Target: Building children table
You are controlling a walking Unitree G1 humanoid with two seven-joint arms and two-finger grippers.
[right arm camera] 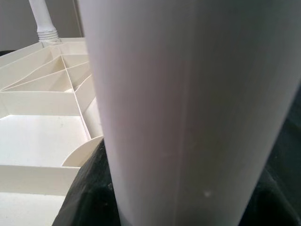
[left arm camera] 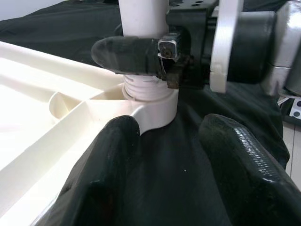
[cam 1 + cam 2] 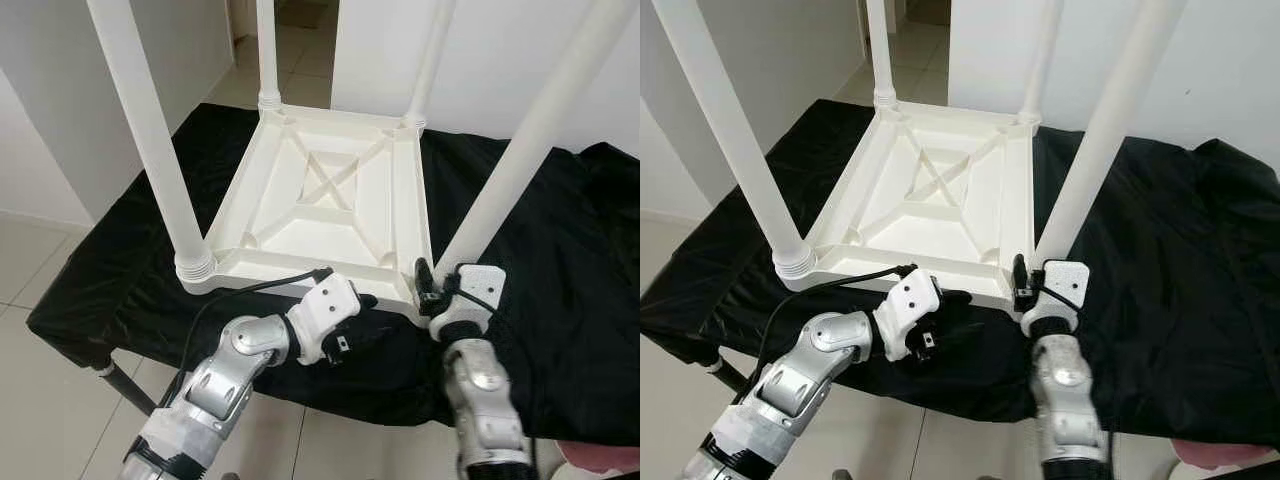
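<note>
A white plastic children's table (image 3: 330, 200) lies upside down on a black cloth (image 3: 560, 260), with its legs standing upward. My right gripper (image 3: 437, 283) is shut around the base of the near-right leg (image 3: 520, 150), just above its threaded socket; the right wrist view shows that leg (image 1: 188, 108) very close. My left gripper (image 3: 372, 315) rests low at the table's front edge, open, its fingers (image 2: 113, 155) apart over bare cloth and pointing at the same leg base (image 2: 150, 89). One right finger (image 2: 127, 55) wraps that base.
The near-left leg (image 3: 150, 140) rises close to my left arm. Two far legs (image 3: 266, 50) stand at the back corners. The cloth covers a low stand with a dark leg (image 3: 125, 385). Tiled floor (image 3: 40, 400) and white walls surround it.
</note>
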